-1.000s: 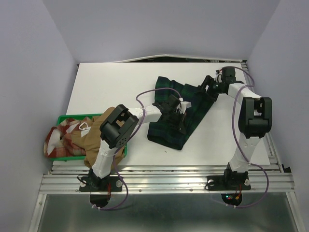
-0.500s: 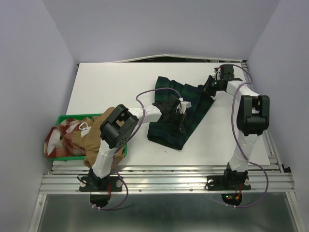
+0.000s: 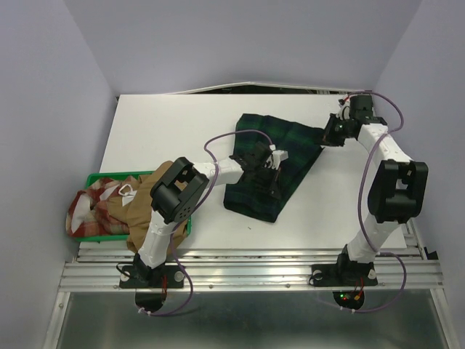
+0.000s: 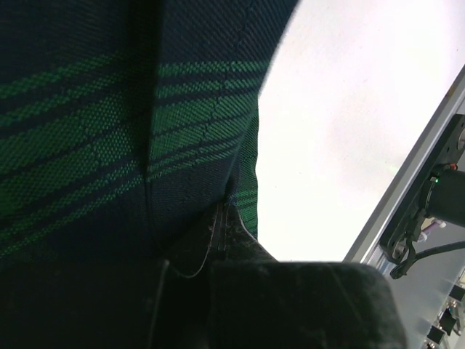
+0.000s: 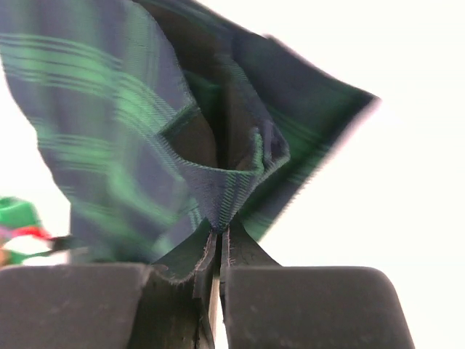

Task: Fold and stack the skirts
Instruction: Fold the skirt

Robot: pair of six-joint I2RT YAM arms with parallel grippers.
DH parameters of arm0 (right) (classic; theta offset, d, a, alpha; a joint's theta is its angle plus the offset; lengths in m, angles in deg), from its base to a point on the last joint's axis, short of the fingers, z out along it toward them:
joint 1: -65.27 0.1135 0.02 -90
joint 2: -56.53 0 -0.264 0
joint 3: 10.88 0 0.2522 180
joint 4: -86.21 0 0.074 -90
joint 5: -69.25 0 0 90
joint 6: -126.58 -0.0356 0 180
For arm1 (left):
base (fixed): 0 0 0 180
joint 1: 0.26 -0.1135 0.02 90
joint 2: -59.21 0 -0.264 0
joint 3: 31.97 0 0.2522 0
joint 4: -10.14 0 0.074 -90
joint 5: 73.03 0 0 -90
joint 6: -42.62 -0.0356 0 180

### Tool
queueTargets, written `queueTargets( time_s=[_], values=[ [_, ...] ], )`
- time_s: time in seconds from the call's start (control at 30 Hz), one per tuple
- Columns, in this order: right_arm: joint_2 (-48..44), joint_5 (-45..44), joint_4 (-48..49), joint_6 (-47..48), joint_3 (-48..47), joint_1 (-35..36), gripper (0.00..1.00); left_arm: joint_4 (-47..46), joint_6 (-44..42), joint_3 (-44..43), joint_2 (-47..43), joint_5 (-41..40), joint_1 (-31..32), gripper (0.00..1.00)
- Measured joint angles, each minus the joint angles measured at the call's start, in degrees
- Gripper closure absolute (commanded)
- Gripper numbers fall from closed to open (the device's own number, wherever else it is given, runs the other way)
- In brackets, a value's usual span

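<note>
The left gripper (image 3: 270, 174) is clenched on a fold of the large dark green-and-navy tartan cloth skirt (image 3: 290, 145), which lies just right of the white table's (image 3: 160, 131) centre. Farther out, at two o'clock, the right gripper (image 3: 328, 135) pinches the skirt's corner.

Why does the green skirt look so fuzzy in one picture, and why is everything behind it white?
Right wrist view: the skirt is blurred, its stripes smeared, and the background is washed out white. Left wrist view: the weave is sharp, but the table glares. Top view: evenly lit and clear.
</note>
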Motion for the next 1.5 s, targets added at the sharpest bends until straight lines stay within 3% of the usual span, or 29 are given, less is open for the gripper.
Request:
queueTargets(
  time_s=[0.23,0.4,0.43,0.47,0.53,0.6,0.7,0.77,0.8,0.87,0.97,1.1,1.23,1.27,1.37,1.5],
  values=[
    [8.3,-5.8,3.4,4.0,3.2,-2.6,0.99,-0.3,-0.4,1.0,-0.6,-0.2,0.2,1.00],
    [15.0,-3.7,6.7,4.2,2.5,-2.8,0.99,1.0,-2.7,2.6,-2.8,-2.3,1.0,1.00],
    [15.4,-3.6,7.1,4.3,2.2,-2.8,0.99,1.3,-3.3,2.7,-3.2,-3.1,1.2,0.94],
    [15.8,-3.5,7.1,4.3,1.7,-2.8,0.99,1.6,-4.1,2.9,-3.7,-3.8,1.5,0.75],
    [16.5,-2.8,7.3,4.5,0.9,-2.6,0.99,2.6,-5.8,3.2,-4.8,-5.1,2.1,0.63],
    [17.0,-2.6,8.0,4.8,0.2,-2.5,0.94,4.3,-7.0,3.4,-5.8,-5.6,2.7,0.58],
    [18.4,-2.3,8.9,5.5,-1.7,-2.4,0.72,7.5,-10.2,3.6,-8.1,-6.8,4.7,0.48],
    [19.4,-1.5,8.7,6.3,-3.6,-2.5,0.49,9.3,-12.6,3.6,-10.1,-7.8,6.3,0.38],
    [19.7,-1.1,8.6,6.8,-4.5,-2.5,0.29,10.1,-13.6,3.6,-10.9,-8.0,6.7,0.36],
    [20.0,-1.0,8.6,7.2,-6.2,-2.4,0.18,12.3,-16.3,3.6,-14.0,-8.9,7.7,0.34],
    [20.0,-1.0,7.9,8.8,-9.0,-2.4,0.07,14.7,-20.6,3.6,-19.3,-11.3,8.0,0.37],
    [18.6,-0.7,5.5,9.7,-9.9,-2.9,0.07,16.9,-26.3,3.6,-26.2,-14.5,6.4,0.47],
    [14.8,0.8,2.2,10.3,-9.9,-2.6,0.11,17.8,-30.1,4.3,-30.6,-12.6,-0.3,0.69],
    [13.1,2.4,1.2,10.3,-9.9,-2.2,0.14,17.6,-30.2,4.9,-30.6,-11.2,-2.2,0.76],
    [8.3,6.6,0.1,10.0,-9.0,0.3,0.18,17.3,-30.3,7.2,-28.9,-8.5,-6.9,0.82],
    [2.2,14.4,-0.1,9.0,-3.8,8.0,0.22,16.2,-30.1,9.8,-21.3,-3.9,-8.9,0.85]
  ],
)
